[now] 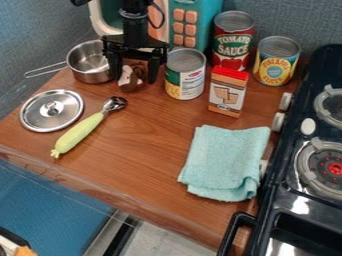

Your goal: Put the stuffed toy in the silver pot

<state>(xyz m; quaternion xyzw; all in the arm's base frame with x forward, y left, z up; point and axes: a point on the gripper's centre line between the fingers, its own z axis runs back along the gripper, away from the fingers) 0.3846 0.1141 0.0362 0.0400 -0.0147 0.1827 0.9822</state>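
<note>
By the bench's (143, 145) back edge, the gripper (135, 79) was spread around the stuffed toy (131, 80), near the silver pot (89, 65).

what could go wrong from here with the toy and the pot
The open black gripper straddles the small brown-and-white stuffed toy, so closing off-centre might pinch only an edge and drop it. One finger is close to the green-and-white metal can and could knock it. The small silver pot sits right beside the gripper, so a low sideways move may shove it.
</note>
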